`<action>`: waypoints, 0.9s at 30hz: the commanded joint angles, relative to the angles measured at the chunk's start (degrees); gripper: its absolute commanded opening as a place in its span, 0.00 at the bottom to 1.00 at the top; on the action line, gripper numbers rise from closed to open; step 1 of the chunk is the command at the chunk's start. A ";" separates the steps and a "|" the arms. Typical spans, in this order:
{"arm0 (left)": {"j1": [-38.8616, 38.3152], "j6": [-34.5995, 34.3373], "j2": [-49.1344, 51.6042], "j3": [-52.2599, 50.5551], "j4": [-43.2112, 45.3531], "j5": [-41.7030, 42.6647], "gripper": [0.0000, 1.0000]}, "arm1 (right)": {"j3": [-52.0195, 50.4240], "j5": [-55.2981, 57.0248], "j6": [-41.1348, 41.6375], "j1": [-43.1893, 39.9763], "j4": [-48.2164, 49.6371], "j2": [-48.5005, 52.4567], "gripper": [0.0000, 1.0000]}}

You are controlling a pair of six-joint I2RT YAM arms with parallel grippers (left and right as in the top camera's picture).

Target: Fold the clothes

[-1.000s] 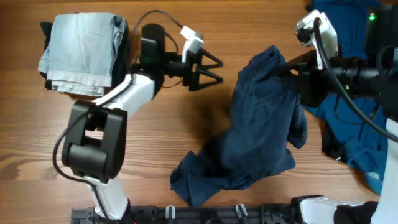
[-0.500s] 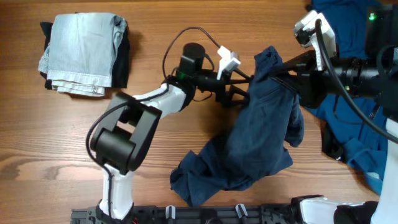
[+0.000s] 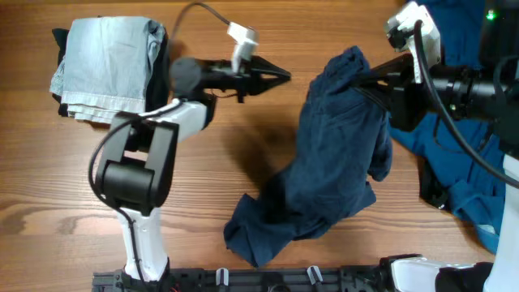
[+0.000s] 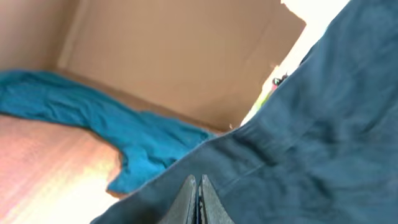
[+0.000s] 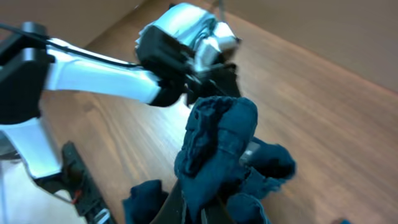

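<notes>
Right gripper (image 3: 362, 83) is clamped on the top edge of the dark blue garment (image 3: 332, 170), hanging well right of the folded pile (image 3: 105, 65), so I'd open my pinched-shut, empty left gripper (image 3: 280, 75) and catch a second corner before spreading.

The garment (image 3: 340, 162) in the middle is seen in plain dark navy, while the clothes (image 3: 466, 199) at the right edge are shown in a brighter teal blue. The folded piece (image 3: 105, 65) at the far left corner is coloured pale grey-blue, and a black cloth (image 3: 160, 85) is seen under it. The table (image 3: 243, 186) is made of warm brown wood with visible grain, and the left arm (image 3: 174, 118) is coloured white with black joints.
</notes>
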 commanded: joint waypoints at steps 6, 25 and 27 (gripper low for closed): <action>9.99 -17.25 -11.10 0.26 4.59 7.58 0.04 | 0.17 0.90 2.93 0.20 8.39 0.42 0.04; 22.95 -22.77 -23.15 0.26 3.28 10.14 0.04 | -0.90 25.31 17.16 11.28 23.63 10.14 0.04; 22.95 -22.77 -22.95 0.24 3.28 10.14 0.04 | -0.90 25.29 18.14 9.14 25.29 16.92 0.04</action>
